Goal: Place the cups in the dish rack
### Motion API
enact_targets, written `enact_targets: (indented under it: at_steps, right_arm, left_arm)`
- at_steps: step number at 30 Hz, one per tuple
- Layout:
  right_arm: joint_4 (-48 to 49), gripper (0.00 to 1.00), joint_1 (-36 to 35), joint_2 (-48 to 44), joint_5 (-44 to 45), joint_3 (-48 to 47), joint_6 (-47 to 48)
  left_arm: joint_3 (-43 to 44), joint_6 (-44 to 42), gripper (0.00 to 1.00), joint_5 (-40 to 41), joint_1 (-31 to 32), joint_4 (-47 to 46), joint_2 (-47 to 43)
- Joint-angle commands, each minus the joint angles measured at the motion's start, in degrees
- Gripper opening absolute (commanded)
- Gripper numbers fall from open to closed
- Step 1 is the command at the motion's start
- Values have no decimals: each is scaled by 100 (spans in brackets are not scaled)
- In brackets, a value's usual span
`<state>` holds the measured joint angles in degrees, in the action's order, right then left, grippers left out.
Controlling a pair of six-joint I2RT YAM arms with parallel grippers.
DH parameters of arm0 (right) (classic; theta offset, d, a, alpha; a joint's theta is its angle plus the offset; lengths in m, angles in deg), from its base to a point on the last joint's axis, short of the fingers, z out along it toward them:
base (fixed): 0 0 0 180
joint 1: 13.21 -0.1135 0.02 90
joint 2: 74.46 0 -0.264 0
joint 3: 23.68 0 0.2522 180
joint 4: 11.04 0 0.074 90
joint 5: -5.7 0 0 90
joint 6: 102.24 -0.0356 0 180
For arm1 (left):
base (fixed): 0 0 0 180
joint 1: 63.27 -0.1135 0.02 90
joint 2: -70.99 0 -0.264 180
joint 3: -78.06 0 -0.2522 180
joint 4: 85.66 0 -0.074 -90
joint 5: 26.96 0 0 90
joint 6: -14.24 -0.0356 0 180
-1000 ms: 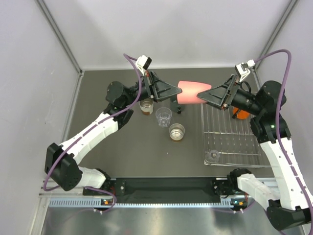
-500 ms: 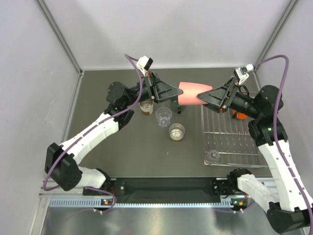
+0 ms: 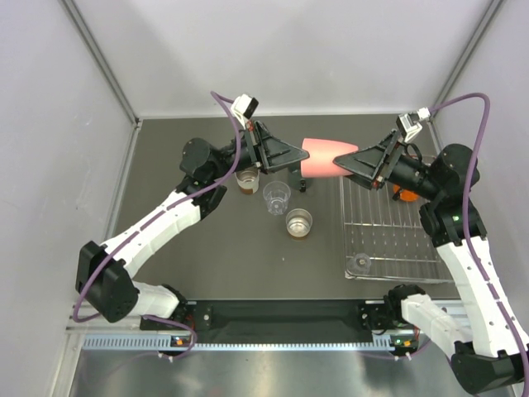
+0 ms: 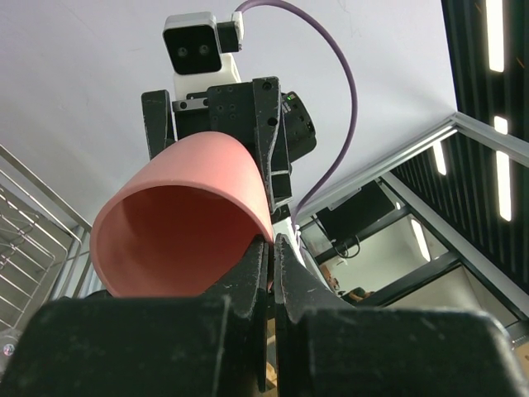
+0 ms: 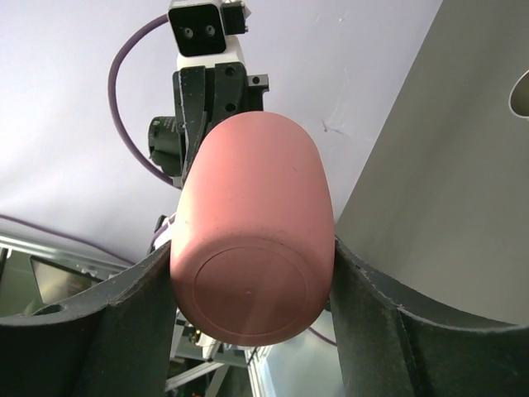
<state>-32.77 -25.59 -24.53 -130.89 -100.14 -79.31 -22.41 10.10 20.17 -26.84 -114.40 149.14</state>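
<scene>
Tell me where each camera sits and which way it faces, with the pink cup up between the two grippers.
Top: fixed above and behind the bases, looking down on the table; left gripper and right gripper meet at the pink cup, by the rack.
Left wrist: looks along its own fingers into the cup's open mouth, right gripper beyond.
Right wrist: faces the cup's base between its own fingers, left gripper beyond.
Shared: both wrist views show one cup from opposite ends.

Right gripper (image 3: 351, 164) narrowed onto pink cup (image 3: 324, 157) base; right arm shifted slightly.
</scene>
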Motion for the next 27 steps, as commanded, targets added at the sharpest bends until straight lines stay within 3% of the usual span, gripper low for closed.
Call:
enact_targets:
  at_steps: [1, 3, 4, 6, 7, 9, 11, 12, 16, 17, 18, 20, 21, 23, 24, 27]
  right_arm:
    - [340, 38, -45, -27, 18, -261, -61]
    - [331, 24, -45, -27, 27, -278, -43]
    - [322, 9, -45, -19, 27, -287, -34]
    - [217, 0, -45, 34, 44, -365, 44]
    - [-10, 0, -45, 60, 71, -418, 114]
    - [-458, 0, -45, 122, 263, -681, 509]
    - [-1266, 0, -45, 157, 483, -901, 1026]
    - [-1547, 0, -28, 218, 771, -1120, 1212]
    - [-3348, 0, 69, 446, 1879, -1613, 2221]
    - [-4204, 0, 69, 604, 2221, -1806, 2390]
    - [-4613, 0, 87, 692, 2964, -1886, 2522]
    - [-5447, 0, 122, 877, 3645, -1939, 2795]
    - [-5609, 0, 157, 913, 4248, -1913, 2857]
    - [-6013, 0, 297, 1027, 4797, -1791, 2954]
    - [-6119, 0, 359, 1062, 5217, -1738, 2971]
    - [-6331, 0, 613, 1106, 5887, -1536, 2980]
  left_arm:
    - [119, 36, 0, -116, 31, -496, -81]
    - [119, 53, 0, -125, 31, -496, -54]
    - [119, 53, 0, -134, 31, -470, -54]
    - [93, 53, 9, -134, 14, -391, -45]
    - [50, 53, 23, -125, 22, -295, -45]
    - [-21, 27, 58, -99, -30, -154, -115]
    - [-170, 1, 74, -64, -170, 74, -265]
    - [-284, 0, 96, -46, -223, 154, -326]
    - [-574, -87, 99, 24, -618, 680, -756]
    - [-627, -140, 99, 59, -697, 1204, -827]
    - [-654, -366, 99, 60, -776, 1601, -906]
    - [-532, -841, 99, 77, -961, 2838, -1021]
    - [-305, -1522, 99, 25, -1005, 4001, -1030]
    - [-40, -2307, 99, 68, -1041, 5045, -995]
    - [266, -3042, 99, 225, -1041, 6042, -986]
    - [663, -4248, 99, 655, -1041, 7068, -1047]
